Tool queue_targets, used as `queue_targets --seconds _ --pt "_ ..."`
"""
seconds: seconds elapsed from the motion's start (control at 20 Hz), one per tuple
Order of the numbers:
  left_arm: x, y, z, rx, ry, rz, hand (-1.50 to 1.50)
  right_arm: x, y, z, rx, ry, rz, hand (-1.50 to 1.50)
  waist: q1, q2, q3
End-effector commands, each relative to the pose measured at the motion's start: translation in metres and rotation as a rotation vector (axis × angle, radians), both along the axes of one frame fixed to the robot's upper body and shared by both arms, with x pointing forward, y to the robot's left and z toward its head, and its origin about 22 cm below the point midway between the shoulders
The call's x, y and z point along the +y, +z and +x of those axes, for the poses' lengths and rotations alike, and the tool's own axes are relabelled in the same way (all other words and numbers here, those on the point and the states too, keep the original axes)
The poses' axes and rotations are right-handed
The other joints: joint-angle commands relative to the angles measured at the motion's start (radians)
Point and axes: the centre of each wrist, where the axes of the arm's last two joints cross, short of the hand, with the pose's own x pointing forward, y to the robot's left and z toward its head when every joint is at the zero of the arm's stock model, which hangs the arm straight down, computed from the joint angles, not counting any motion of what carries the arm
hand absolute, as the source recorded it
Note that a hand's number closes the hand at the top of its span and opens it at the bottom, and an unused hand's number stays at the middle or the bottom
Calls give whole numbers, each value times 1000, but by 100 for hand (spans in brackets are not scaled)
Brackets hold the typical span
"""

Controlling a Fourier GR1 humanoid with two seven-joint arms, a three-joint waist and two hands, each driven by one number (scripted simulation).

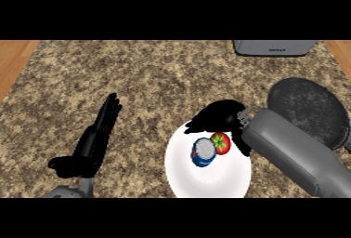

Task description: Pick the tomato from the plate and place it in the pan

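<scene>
A red tomato (221, 142) with a green top lies on the white plate (205, 179), right beside a blue and white can (204, 152). My right hand (221, 116) hangs over the plate's far edge, just above the tomato, fingers bent down and not around it. The dark round pan (308, 111) sits to the right of the plate, partly behind my right forearm. My left hand (96, 137) rests open at the left, fingers straight and pointing away.
A grey appliance (274, 47) stands at the counter's far edge, right of centre. Wooden strips border the speckled counter at the far left and far right.
</scene>
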Motion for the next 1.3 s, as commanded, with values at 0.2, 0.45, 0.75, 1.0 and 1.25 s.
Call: queue_targets --seconds 0.2,0.45,0.75,1.0,1.25 --pt "-12 7 -2 -18 4 -11 0 -6 -26 -5 15 -6 -42 -150 -4 -1 0" --pt "-12 -9 -3 -9 1 4 0 -15 -19 17 12 -39 -2 -150 -1 0 0" --pt "-6 -4 -6 6 5 12 0 4 -53 -10 28 -50 -5 -150 -5 -1 0" --pt "-9 -6 4 -9 1 11 0 -11 -54 -7 10 -54 -48 -150 -9 -1 0" --pt "-8 9 -4 -20 11 2 0 -1 -89 -11 25 24 -139 150 0 0 0"
